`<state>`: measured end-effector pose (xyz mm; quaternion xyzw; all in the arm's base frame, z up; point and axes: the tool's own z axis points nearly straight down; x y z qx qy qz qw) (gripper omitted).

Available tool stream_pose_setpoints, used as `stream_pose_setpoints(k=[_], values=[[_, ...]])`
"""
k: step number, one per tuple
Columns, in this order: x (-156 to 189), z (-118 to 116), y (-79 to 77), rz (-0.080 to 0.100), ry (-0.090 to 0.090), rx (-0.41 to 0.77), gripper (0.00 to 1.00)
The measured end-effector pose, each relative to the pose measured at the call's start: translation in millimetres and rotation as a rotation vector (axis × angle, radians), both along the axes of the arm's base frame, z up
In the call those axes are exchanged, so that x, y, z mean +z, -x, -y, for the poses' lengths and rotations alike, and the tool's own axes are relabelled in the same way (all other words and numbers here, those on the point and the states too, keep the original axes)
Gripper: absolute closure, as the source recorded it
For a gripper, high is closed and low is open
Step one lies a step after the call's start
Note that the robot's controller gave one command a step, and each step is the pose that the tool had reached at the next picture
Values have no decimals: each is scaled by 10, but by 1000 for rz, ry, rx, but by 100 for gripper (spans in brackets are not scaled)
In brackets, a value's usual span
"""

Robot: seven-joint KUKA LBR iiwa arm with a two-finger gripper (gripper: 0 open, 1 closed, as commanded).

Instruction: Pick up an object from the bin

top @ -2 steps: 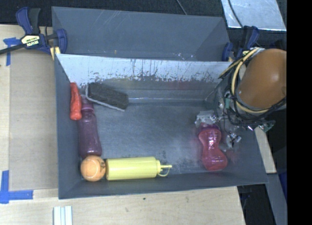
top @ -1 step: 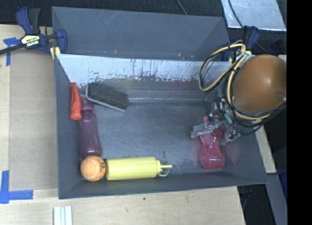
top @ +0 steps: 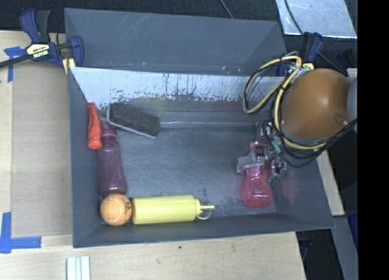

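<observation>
Pink translucent bottle (top: 258, 191), front right, neck rearward

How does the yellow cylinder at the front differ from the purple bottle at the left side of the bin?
The yellow cylinder lies along the front wall of the bin; the purple bottle lies along its left wall. The yellow cylinder is bright and looks longer; the purple bottle is darker. Both lie on their sides, each with one end near the orange ball.
</observation>
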<state>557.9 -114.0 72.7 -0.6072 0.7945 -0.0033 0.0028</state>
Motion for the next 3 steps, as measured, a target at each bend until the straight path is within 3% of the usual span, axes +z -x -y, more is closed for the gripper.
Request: stream_pose_setpoints(k=[3], values=[[253,-4,3,3,-3,-3,100]])
